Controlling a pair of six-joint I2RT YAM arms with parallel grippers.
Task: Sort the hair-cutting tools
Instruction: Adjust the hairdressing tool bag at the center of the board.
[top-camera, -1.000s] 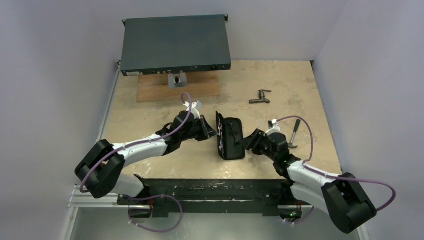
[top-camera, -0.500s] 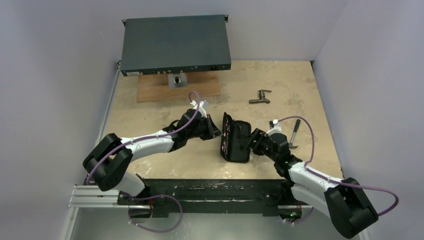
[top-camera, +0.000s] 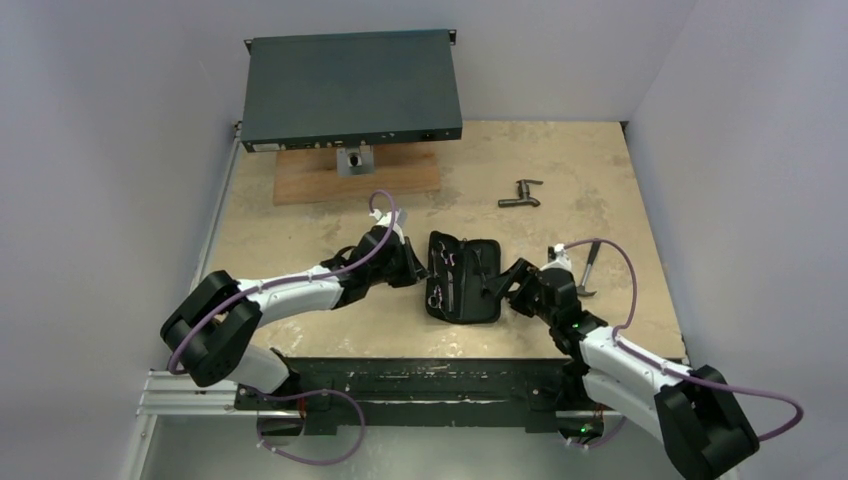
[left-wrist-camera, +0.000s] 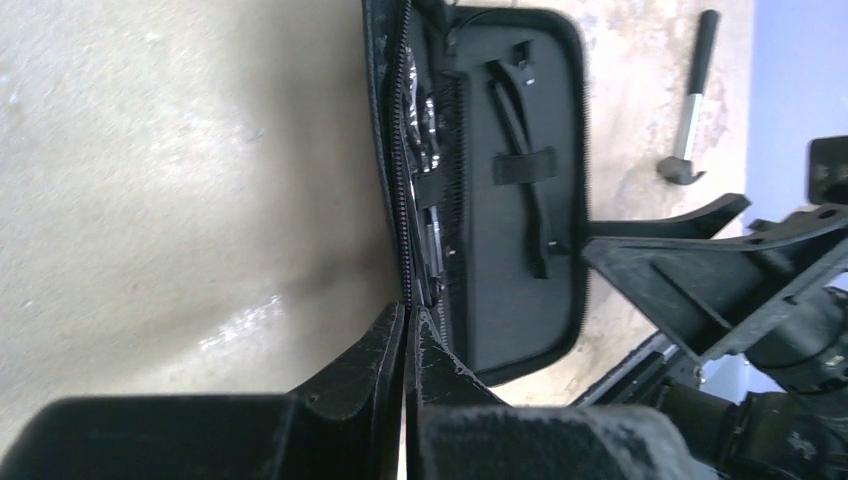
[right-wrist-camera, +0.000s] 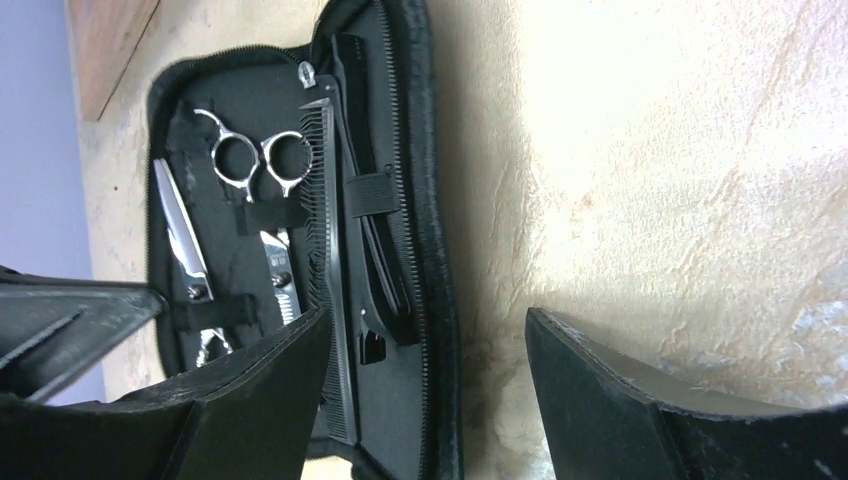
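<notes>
Showing left gripper (left-wrist-camera: 405, 330) clenched thin on the edge of the zip case (left-wrist-camera: 510, 280); right gripper (right-wrist-camera: 425, 320) released, jaws wide, straddling the opposite rim. Stood on edge and half folded a second ago, now opened wide, left half still tilted up: contents reachable for sorting. Strapped inside: silver scissors (right-wrist-camera: 178, 230) in the left half, comb (right-wrist-camera: 322, 230) along the spine, thin clip-like piece (right-wrist-camera: 380, 260) in the right half.

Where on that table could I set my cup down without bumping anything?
Bare tabletop lies far right, beyond the metal fitting, and left, between the wooden board and left arm. The middle is crowded: open case, left claw pinching it, right claw, hammer.
</notes>
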